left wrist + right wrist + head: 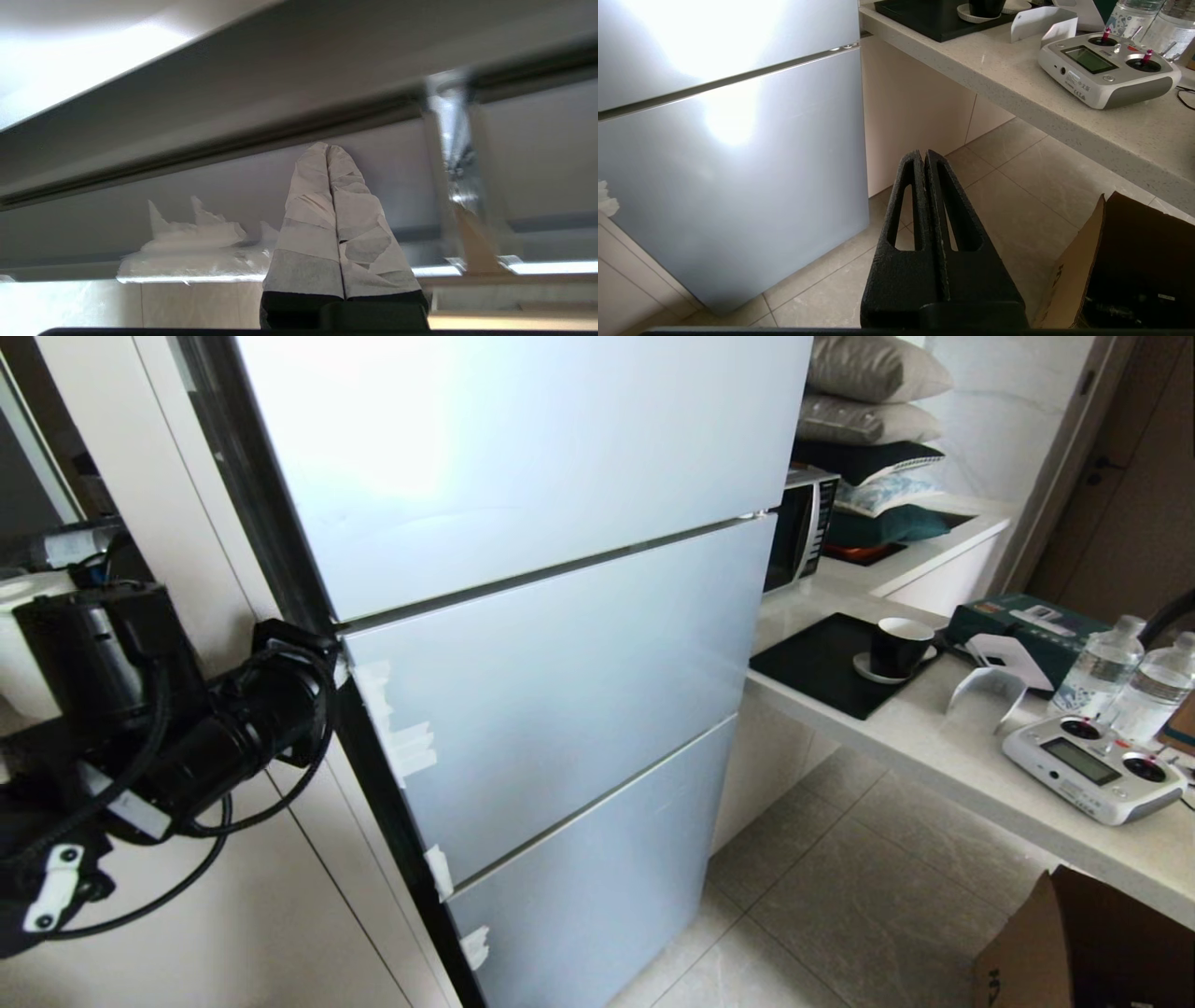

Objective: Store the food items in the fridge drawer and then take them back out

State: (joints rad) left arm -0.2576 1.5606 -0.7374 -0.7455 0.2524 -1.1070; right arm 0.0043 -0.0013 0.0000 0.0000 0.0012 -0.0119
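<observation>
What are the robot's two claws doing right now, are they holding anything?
Left gripper: shut, holding nothing, tips at the fridge door edge.
Right gripper: shut, holding nothing, parked above the floor.

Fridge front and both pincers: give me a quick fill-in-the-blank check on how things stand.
1. All three fridge doors are ____.
2. The left pincer, shut, points at the fridge's ____ edge.
3. The right pincer is shut and holds ____.
4. The black cup stands on a ____.

Missing words: closed; left; nothing; saucer
</observation>
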